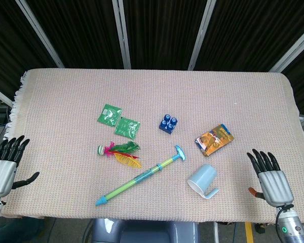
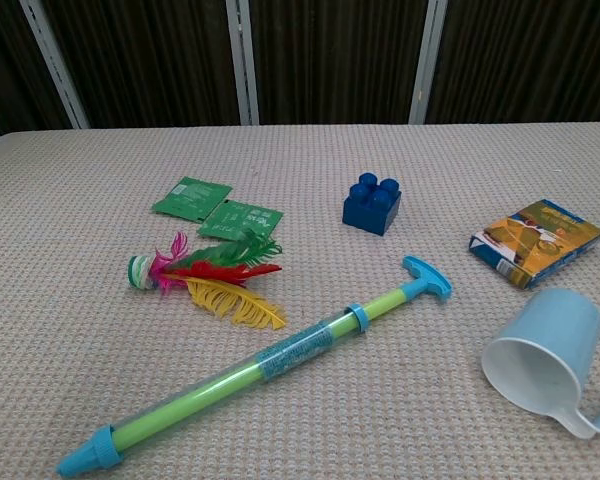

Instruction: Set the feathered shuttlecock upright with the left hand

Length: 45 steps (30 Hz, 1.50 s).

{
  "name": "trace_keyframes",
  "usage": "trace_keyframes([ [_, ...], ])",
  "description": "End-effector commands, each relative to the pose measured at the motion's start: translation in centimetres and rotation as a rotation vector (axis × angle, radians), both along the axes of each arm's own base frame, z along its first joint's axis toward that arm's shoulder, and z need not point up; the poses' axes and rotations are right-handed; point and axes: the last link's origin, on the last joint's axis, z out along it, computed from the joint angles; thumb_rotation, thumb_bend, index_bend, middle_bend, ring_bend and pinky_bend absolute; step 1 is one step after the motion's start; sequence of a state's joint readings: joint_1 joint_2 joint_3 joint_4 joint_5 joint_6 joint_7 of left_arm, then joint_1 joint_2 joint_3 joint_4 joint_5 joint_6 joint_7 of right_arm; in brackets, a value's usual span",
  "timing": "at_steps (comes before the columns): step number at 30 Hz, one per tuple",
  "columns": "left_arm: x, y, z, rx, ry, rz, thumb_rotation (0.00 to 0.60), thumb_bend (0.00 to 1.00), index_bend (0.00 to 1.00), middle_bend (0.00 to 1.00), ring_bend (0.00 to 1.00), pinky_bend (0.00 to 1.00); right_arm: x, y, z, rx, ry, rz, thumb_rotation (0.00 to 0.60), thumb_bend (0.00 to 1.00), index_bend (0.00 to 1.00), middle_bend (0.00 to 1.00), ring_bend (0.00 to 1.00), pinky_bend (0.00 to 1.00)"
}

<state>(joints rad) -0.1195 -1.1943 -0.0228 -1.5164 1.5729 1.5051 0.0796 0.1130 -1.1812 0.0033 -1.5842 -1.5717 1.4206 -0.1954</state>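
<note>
The feathered shuttlecock [image 1: 119,152] lies on its side on the woven cloth, its round base to the left and its pink, red, green and yellow feathers fanned right; the chest view shows the shuttlecock [image 2: 205,278] left of centre. My left hand [image 1: 5,164] rests at the table's left front edge, fingers spread and holding nothing, well left of the shuttlecock. My right hand [image 1: 271,177] hovers at the right front edge, fingers extended and empty. Neither hand shows in the chest view.
A green and blue water pump toy [image 1: 142,176] lies diagonally just in front of the shuttlecock. Two green sachets [image 1: 119,120] lie behind it. A blue brick [image 1: 167,123], an orange packet [image 1: 214,139] and a tipped pale blue cup [image 1: 202,179] lie to the right.
</note>
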Motion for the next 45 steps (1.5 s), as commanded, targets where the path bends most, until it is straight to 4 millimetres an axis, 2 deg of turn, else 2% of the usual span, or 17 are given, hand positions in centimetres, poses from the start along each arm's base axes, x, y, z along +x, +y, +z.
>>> trace_keyframes([
  [1, 0.0, 0.0, 0.0, -0.001, 0.0, 0.002, 0.481, 0.19, 0.0, 0.0, 0.0, 0.0, 0.0, 0.1, 0.0, -0.001, 0.004, 0.0, 0.6, 0.0, 0.0, 0.0, 0.0, 0.0],
  [9, 0.1, 0.2, -0.7, -0.032, 0.001, -0.001, 0.479, 0.19, 0.02, 0.0, 0.0, 0.0, 0.1, 0.3, 0.3, -0.002, -0.006, 0.0, 0.6, 0.0, 0.0, 0.0, 0.0, 0.0],
  [13, 0.9, 0.7, -1.9, -0.043, -0.02, -0.079, 0.48, 0.2, 0.17, 0.0, 0.0, 0.0, 0.2, 0.6, 0.6, -0.002, -0.027, 0.009, 0.6, 0.0, 0.0, 0.0, 0.0, 0.0],
  [15, 1.4, 1.2, -2.9, -0.059, -0.036, -0.11, 0.478, 0.23, 0.21, 0.0, 0.0, 0.0, 0.1, 0.6, 0.6, 0.001, -0.035, 0.009, 0.6, 0.0, 0.0, 0.0, 0.0, 0.0],
  [18, 2.8, 2.6, -4.6, -0.081, -0.093, -0.179, 0.479, 0.3, 0.31, 0.0, 0.0, 0.0, 0.1, 0.3, 0.6, 0.002, -0.047, 0.013, 0.6, 0.0, 0.0, 0.0, 0.0, 0.0],
  [20, 3.7, 3.5, -6.0, -0.105, -0.102, -0.22, 0.481, 0.31, 0.34, 0.0, 0.0, 0.0, 0.1, 0.1, 0.6, 0.01, -0.049, 0.013, 0.6, 0.0, 0.0, 0.0, 0.0, 0.0],
  [27, 7.7, 7.2, -11.3, -0.174, -0.141, -0.308, 0.481, 0.31, 0.36, 0.0, 0.0, 0.0, -0.2, -0.2, 1.1, 0.021, -0.085, 0.003, 0.6, 0.0, 0.0, 0.0, 0.0, 0.0],
  [34, 11.3, 9.8, -16.5, -0.28, -0.13, -0.337, 0.478, 0.31, 0.37, 0.0, 0.0, 0.0, -0.5, -0.4, 1.5, 0.022, -0.104, -0.005, 0.6, 0.0, 0.0, 0.0, 0.0, 0.0],
  [40, 13.8, 11.0, -20.2, -0.344, -0.121, -0.355, 0.483, 0.31, 0.37, 0.0, 0.0, 0.0, -0.8, -0.9, 1.8, 0.024, -0.114, -0.02, 0.6, 0.0, 0.0, 0.0, 0.0, 0.0],
  [45, 15.3, 11.7, -22.5, -0.379, -0.133, -0.368, 0.479, 0.31, 0.37, 0.0, 0.0, 0.0, -1.0, -1.0, 1.9, 0.026, -0.126, -0.029, 0.6, 0.0, 0.0, 0.0, 0.0, 0.0],
])
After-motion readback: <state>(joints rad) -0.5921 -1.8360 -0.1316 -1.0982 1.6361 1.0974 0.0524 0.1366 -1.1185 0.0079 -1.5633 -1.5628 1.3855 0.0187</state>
